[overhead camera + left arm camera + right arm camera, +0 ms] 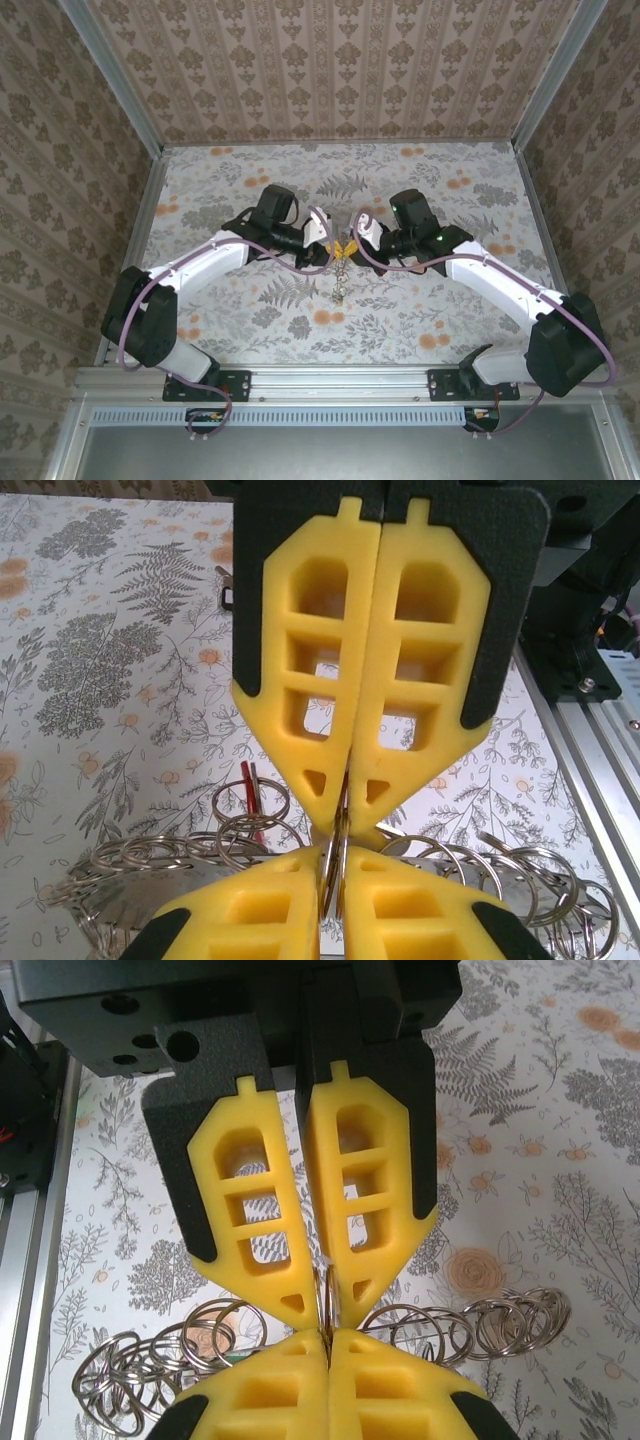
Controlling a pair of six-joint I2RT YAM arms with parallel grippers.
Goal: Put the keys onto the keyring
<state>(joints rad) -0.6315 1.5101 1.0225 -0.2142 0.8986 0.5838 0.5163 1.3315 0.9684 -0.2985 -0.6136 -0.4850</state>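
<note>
Both grippers meet tip to tip over the middle of the table, left gripper and right gripper. The right is shut on, and the left slightly open around, the same thin metal keyring, which stands edge-on between the yellow pads. In the left wrist view my left gripper reaches around it from below, with the right one's fingers opposite. In the right wrist view my right gripper clamps the keyring. A red key hangs among small linked rings behind. A sliver of green, perhaps another key, shows among the rings.
A string of linked rings trails from the grippers toward the near edge over the floral tablecloth. Papered walls enclose the table on three sides. An aluminium rail runs along the front edge by the arm bases.
</note>
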